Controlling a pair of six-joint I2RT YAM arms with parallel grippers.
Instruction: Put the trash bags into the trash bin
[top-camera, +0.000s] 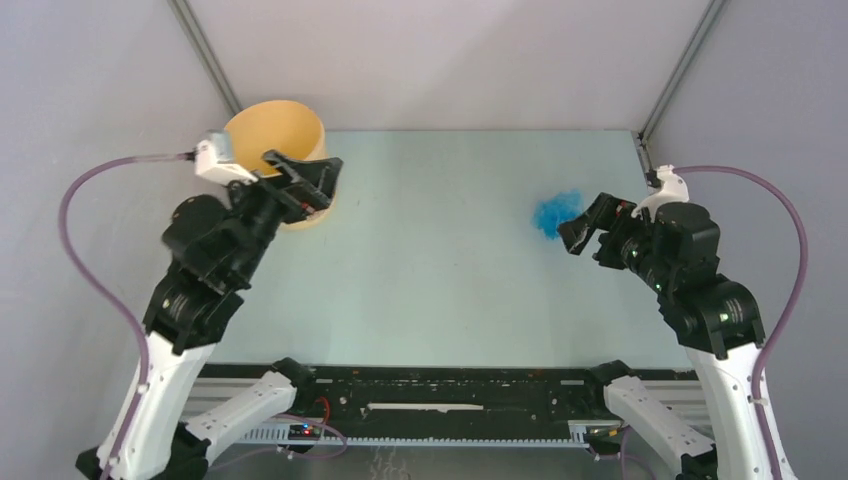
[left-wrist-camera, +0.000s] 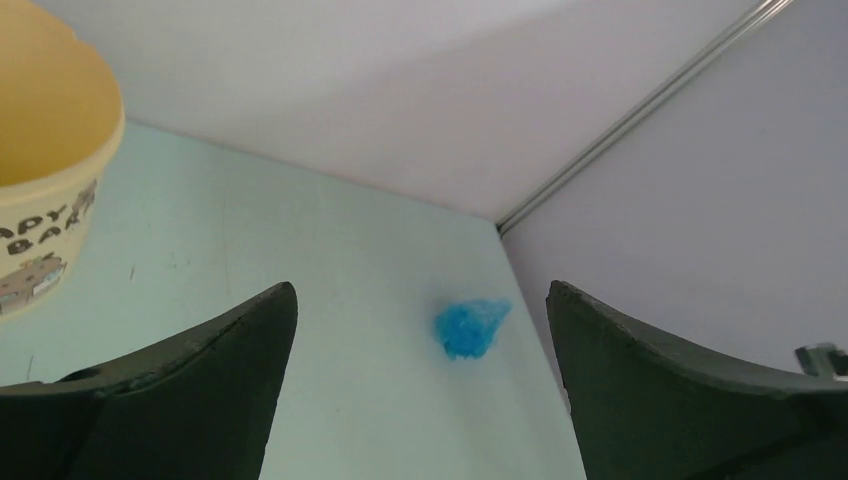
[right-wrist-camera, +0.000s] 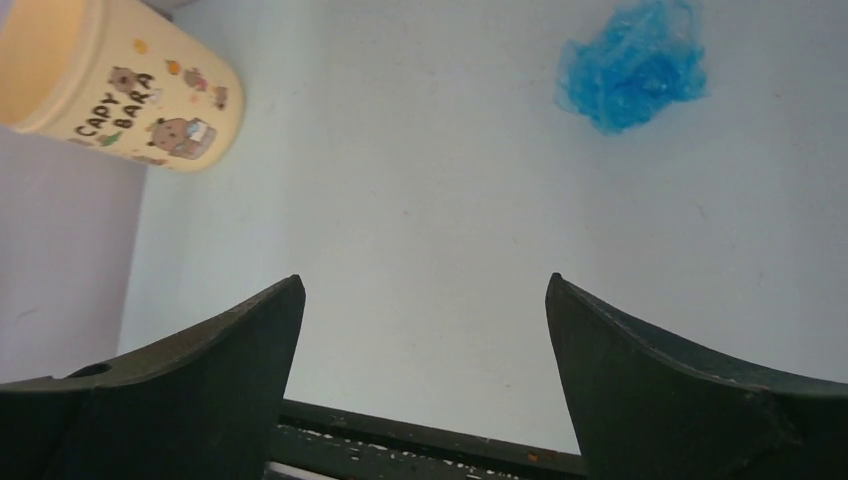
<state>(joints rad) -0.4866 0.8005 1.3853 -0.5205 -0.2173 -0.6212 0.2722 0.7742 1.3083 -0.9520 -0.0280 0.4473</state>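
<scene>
The trash bin (top-camera: 272, 132), a tan-yellow round bucket with printed marks, stands upright at the table's far left corner; it also shows in the left wrist view (left-wrist-camera: 45, 150) and the right wrist view (right-wrist-camera: 120, 75). One crumpled blue trash bag (top-camera: 555, 213) lies on the table at the right; it also shows in the left wrist view (left-wrist-camera: 470, 326) and the right wrist view (right-wrist-camera: 632, 68). My left gripper (top-camera: 328, 186) is open and empty, just right of the bin's front wall. My right gripper (top-camera: 582, 224) is open and empty, close beside the bag's near right side. The bin's inside is partly hidden.
Grey enclosure walls with metal corner posts (top-camera: 205, 50) close the back and both sides. A black rail (top-camera: 430, 385) runs along the near edge between the arm bases. Purple cables (top-camera: 75, 230) loop off each arm.
</scene>
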